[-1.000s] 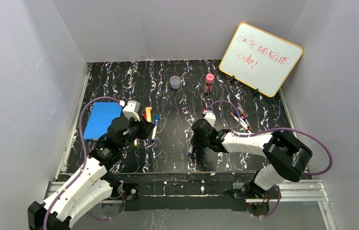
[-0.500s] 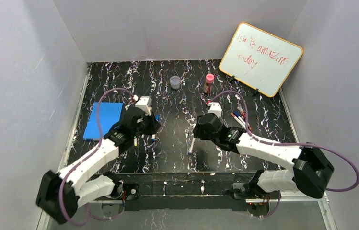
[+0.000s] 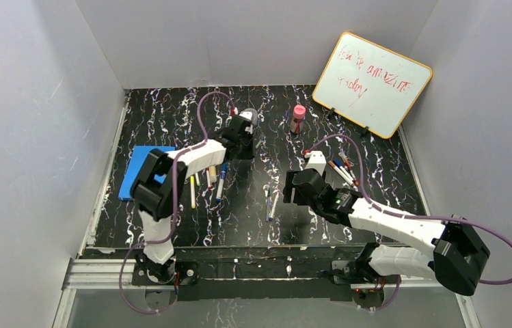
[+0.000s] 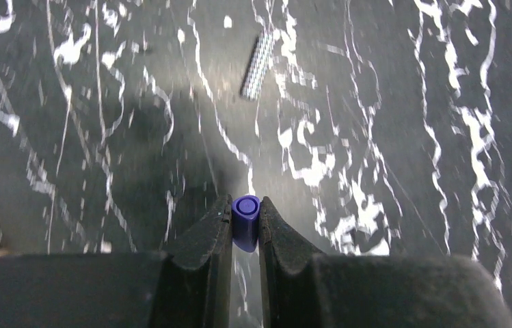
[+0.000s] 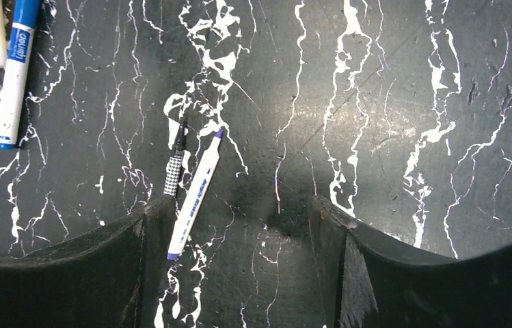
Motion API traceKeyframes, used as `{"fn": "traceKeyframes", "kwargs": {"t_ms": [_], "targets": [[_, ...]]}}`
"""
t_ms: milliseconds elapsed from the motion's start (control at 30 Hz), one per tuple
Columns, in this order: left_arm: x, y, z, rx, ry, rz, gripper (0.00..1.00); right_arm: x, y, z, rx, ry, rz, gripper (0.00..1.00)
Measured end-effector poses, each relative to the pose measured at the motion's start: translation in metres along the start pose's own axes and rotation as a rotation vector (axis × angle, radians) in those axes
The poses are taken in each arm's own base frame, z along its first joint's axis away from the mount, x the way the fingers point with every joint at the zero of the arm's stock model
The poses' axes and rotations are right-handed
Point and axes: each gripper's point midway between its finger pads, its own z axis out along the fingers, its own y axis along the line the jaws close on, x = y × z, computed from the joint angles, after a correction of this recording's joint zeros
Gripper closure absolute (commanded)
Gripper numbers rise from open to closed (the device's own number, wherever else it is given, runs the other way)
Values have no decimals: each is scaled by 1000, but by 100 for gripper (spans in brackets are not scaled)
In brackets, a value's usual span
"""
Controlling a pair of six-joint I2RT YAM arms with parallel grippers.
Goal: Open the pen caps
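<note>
In the left wrist view my left gripper is shut on a small purple-blue pen cap, held end-on just above the table. In the top view the left gripper hangs at the back centre. My right gripper stands open over bare table. An uncapped white pen with a purple tip lies on the table below its left finger, beside a thin houndstooth-patterned pen. From above, the right gripper is just right of those two pens. More pens lie at the left and right.
A clear jar sits just behind the left gripper, with a pink-capped bottle to its right. A whiteboard leans at the back right and a blue pad lies at the left. A small checkered piece lies ahead of the left gripper.
The left arm has swung from the pens at the left toward the back centre, carrying the cap. The right gripper has opened, and the white pen now lies on the table.
</note>
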Motion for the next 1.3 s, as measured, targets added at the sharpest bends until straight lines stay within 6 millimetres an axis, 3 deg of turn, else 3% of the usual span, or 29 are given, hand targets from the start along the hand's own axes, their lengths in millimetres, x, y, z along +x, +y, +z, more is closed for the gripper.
{"fn": "traceKeyframes", "kwargs": {"t_ms": [167, 300, 633, 833, 967, 1100, 1200, 1300], "targets": [[-11, -3, 46, -31, 29, 21, 97, -4, 2, -4, -20, -11, -23, 21], [-13, -3, 64, -41, 39, 25, 92, -4, 1, -6, -27, -7, -48, 21], [-19, -3, 71, -43, 32, 27, 67, -16, 4, -15, -49, -33, -86, 21], [-21, -5, 71, -39, 24, 31, 57, -20, 5, -16, -56, -43, -96, 21], [-20, -3, 67, -40, 24, 33, 50, -22, 7, -17, -60, -44, -99, 21], [-12, 3, 48, -61, 43, 35, 44, -31, 13, -20, -72, -62, -104, 21], [-23, 4, 24, -63, 12, 33, 40, -41, 18, -22, -82, -77, -109, 21], [-46, -1, -12, -43, -66, 24, 36, -51, 24, -25, -92, -97, -114, 21]]}}
